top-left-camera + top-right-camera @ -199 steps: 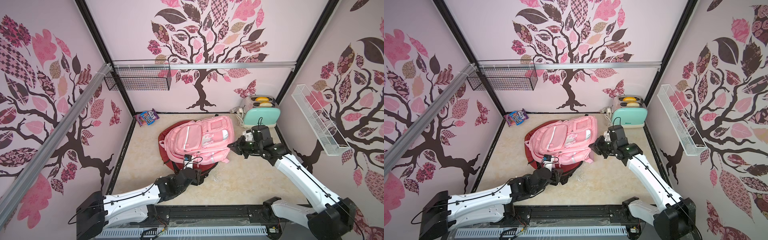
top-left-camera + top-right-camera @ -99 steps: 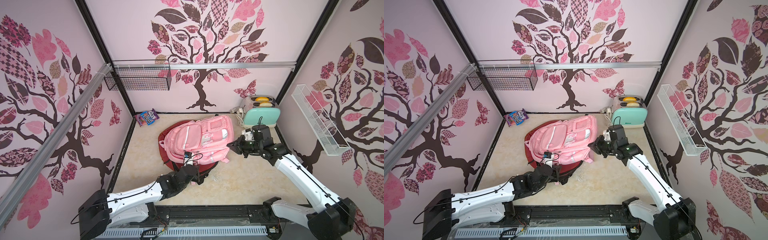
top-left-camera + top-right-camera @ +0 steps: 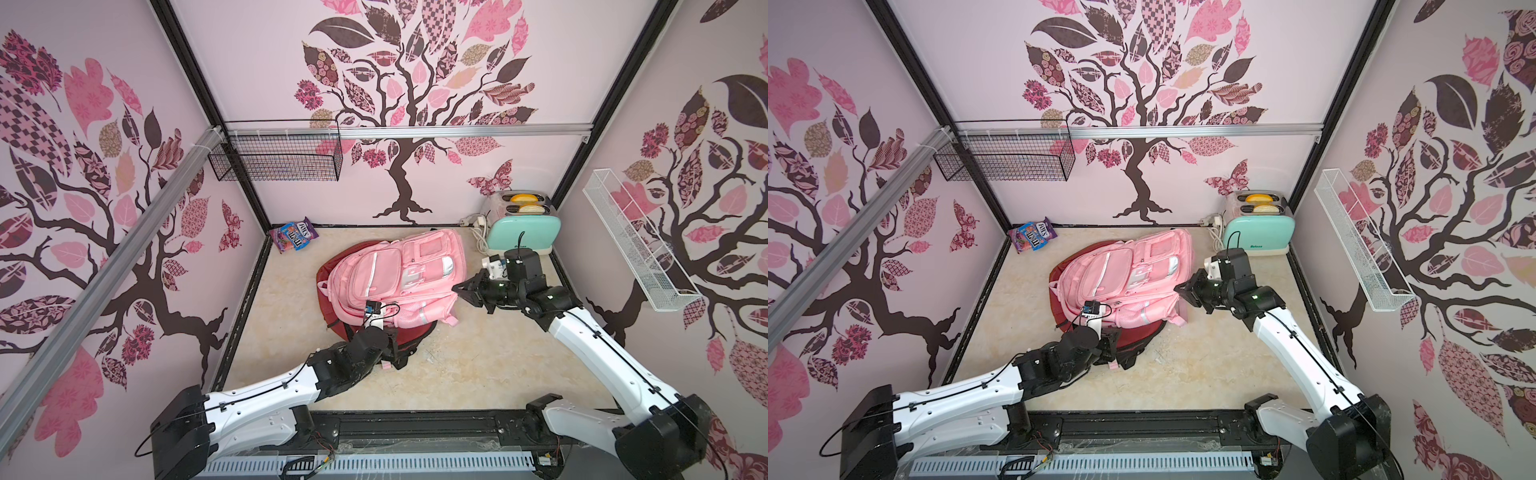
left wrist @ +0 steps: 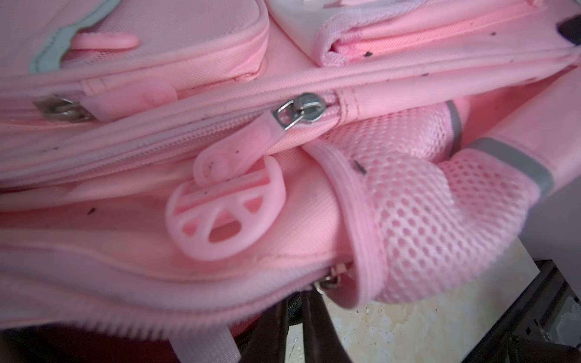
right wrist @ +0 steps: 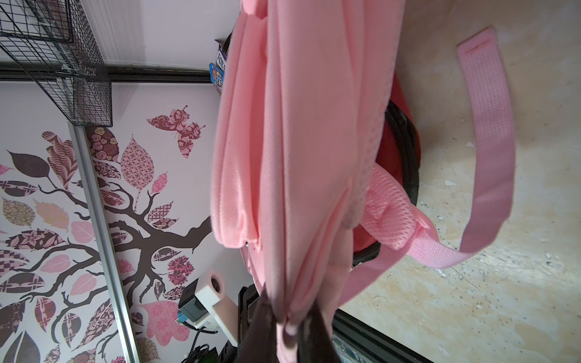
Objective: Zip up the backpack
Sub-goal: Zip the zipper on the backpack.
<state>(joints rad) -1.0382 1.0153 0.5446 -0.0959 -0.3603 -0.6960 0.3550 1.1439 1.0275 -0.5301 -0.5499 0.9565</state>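
A pink backpack (image 3: 395, 270) (image 3: 1121, 270) lies flat on a dark red bag (image 3: 328, 286) in the middle of the table. My left gripper (image 3: 391, 334) (image 3: 1108, 336) is at its near edge. In the left wrist view the left gripper (image 4: 301, 301) has its dark fingers almost together, meeting beside the lowest zip's metal slider (image 4: 330, 279); the tips and the pull are hidden under the zip's edge. A higher zip's slider (image 4: 301, 108) sits at its end by the mesh pocket (image 4: 424, 204). My right gripper (image 3: 457, 288) (image 5: 289, 317) is shut on a fold of the backpack's right edge.
A mint toaster (image 3: 523, 237) with a white cable stands at the back right, close behind the right arm. A candy bag (image 3: 293, 239) lies in the back left corner. A black wire basket (image 3: 274, 156) and a white wire rack (image 3: 636, 245) hang on the walls.
My left gripper has crept forward to the backpack's near edge and its jaws have come together. The right gripper has kept its hold and place.
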